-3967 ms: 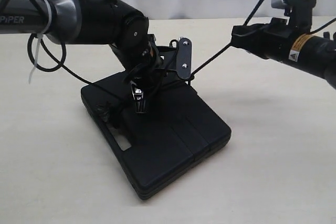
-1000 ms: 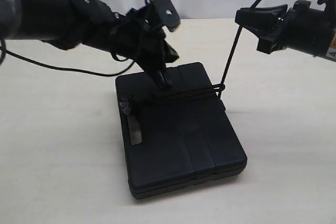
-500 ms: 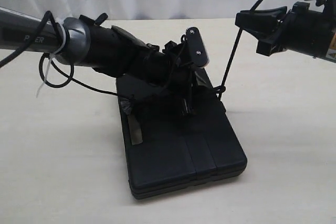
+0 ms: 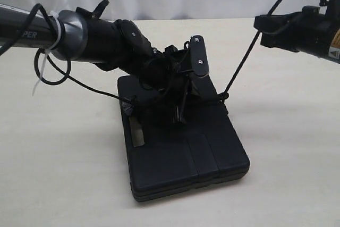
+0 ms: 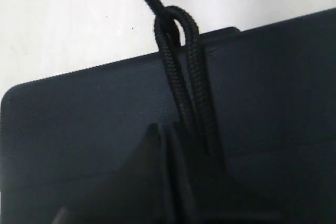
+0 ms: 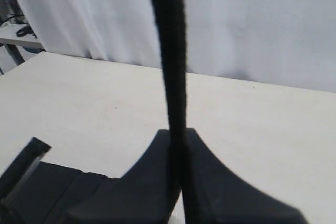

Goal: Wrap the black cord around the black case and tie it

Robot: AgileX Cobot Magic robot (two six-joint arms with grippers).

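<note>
Right now your black case (image 4: 180,152) lies flat on the pale table (image 4: 64,174), roughly mid-scene, with its long side running from near to far. Your left gripper (image 4: 178,116) reaches in from the left and points down onto the far half of the lid. Its fingers (image 5: 152,145) are pressed together, and in the left wrist view the two strands of a doubled loop of the black cord (image 4: 241,65) run under one of them, not between them, so it is not clamped on the cord. That loop hooks over the case's edge, where a single strand passes through it. Across the far part of the lid the cord lies in a band from left to right, and a frayed tuft (image 4: 127,107) sits at the left edge beside the handle slot. From the right edge the cord climbs taut to your right gripper (image 4: 261,25), which hangs well above the table at the far right. Its jaws are pinched together on the cord, which carries on upward out of view. A white zip tie (image 4: 45,62) hangs from the left arm.
</note>
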